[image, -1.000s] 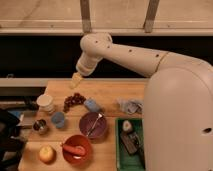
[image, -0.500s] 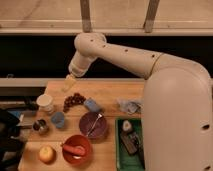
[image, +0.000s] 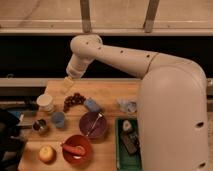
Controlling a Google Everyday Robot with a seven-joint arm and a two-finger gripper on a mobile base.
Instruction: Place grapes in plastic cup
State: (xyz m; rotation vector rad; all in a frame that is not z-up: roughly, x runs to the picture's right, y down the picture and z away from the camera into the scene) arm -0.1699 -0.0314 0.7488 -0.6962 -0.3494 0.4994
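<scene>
Claw (image: 68,84), grip impossible to tell, hangs over the wooden tabletop's (image: 110,92) far-left corner, beside lumpy, round-beaded grapes (image: 74,100).

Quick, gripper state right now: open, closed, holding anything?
The gripper: state cannot be told; it hangs over the far left of the table, close beside the grapes, which lie on the table.

White arm (image: 125,57) in a leftward arch, claw (image: 67,85) downward at its tip, left of the base (image: 172,115).
</scene>
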